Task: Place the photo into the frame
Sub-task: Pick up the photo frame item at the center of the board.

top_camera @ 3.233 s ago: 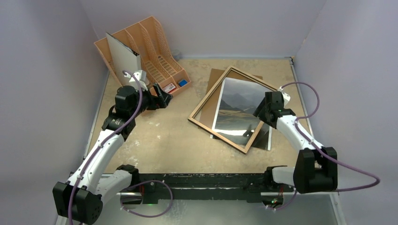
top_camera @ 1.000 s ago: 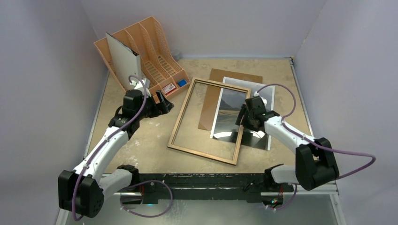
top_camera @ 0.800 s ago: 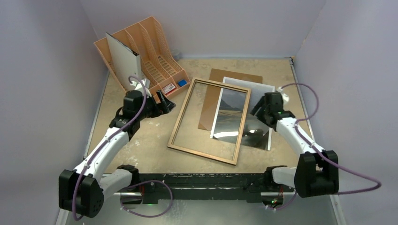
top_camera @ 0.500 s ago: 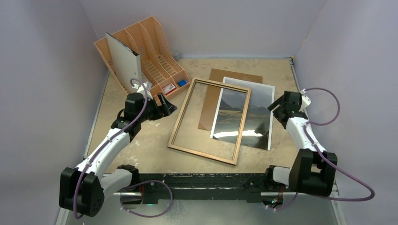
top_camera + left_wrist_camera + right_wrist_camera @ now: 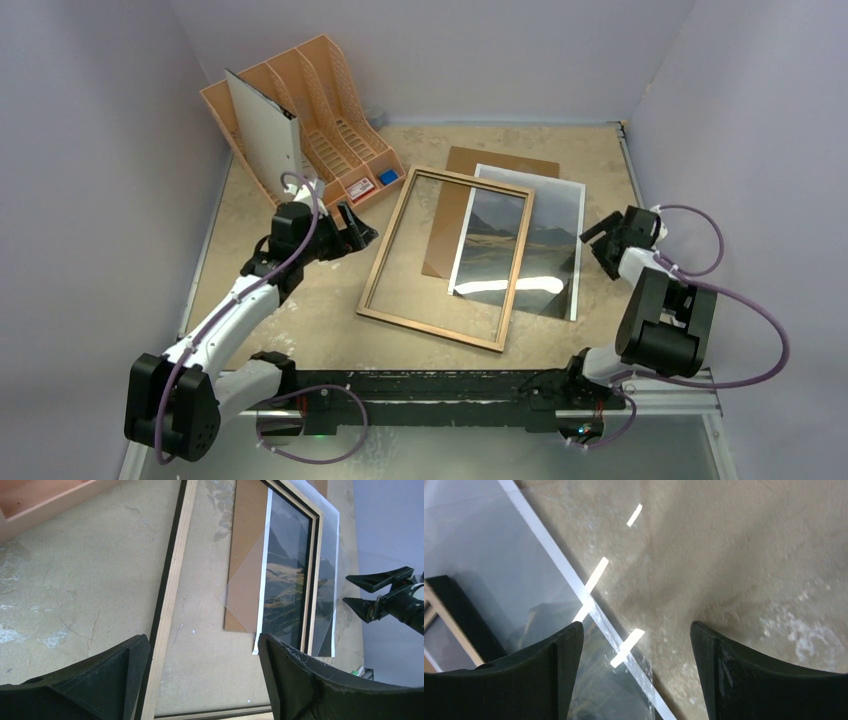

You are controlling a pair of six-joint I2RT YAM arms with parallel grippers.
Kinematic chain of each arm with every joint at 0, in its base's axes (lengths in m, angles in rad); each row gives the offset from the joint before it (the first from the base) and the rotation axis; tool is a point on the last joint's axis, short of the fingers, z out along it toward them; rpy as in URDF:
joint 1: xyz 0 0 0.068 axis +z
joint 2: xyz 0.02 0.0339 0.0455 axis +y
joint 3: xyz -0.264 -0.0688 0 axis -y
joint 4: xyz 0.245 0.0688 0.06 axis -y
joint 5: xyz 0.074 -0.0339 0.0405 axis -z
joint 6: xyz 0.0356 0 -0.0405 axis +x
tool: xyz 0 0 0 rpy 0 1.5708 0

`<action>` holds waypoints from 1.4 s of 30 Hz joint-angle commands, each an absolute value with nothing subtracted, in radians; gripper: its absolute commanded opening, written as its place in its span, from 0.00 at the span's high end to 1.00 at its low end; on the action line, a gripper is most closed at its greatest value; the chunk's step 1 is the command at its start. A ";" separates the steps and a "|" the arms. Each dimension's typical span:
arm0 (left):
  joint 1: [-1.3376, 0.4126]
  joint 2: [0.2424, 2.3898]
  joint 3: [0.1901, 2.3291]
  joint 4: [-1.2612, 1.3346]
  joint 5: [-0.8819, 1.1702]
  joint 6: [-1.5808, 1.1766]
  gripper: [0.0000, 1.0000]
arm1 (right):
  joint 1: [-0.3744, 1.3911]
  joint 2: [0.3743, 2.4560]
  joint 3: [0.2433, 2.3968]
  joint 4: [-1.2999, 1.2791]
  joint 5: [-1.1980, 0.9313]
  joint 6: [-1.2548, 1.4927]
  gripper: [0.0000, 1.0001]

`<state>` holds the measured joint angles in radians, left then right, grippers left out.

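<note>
The frame lies flat on the sandy surface, light wood face up and turned slightly off square. Its right rail crosses the photo. The photo lies picture side up, its left strip showing inside the frame opening and its right part outside the rail. A brown backing board lies under both. It sticks out past the photo's far edge and also shows through the frame opening beside the photo.

The left end effector sits beside the middle of the frame's left rail with its fingers spread and nothing between them. In the left wrist view it looks down along the frame's left rail with bare surface between the fingers.

The right end effector is just beside the photo's right edge, spread wide and empty. Its wrist view shows the photo's white border running diagonally below it, with glare on the print.

A tan file organizer stands at the far left, holding a white board upright.
</note>
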<state>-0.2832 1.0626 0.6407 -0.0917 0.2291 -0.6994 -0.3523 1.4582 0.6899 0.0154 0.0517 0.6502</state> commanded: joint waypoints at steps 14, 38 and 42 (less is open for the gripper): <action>-0.290 1.089 0.636 -0.076 0.183 -0.719 0.16 | -0.442 1.538 0.425 0.582 -0.480 0.691 0.21; -0.290 1.128 0.646 -0.084 0.188 -0.733 0.17 | -0.463 1.553 0.382 0.887 -0.575 0.734 0.35; -0.290 1.138 0.646 -0.081 0.192 -0.733 0.17 | -0.464 1.593 0.398 0.946 -0.567 0.748 0.33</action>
<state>-0.2840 1.1313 0.6350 -0.0975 0.1932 -0.7227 -0.4595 1.5684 0.3538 0.8391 -0.5850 0.7391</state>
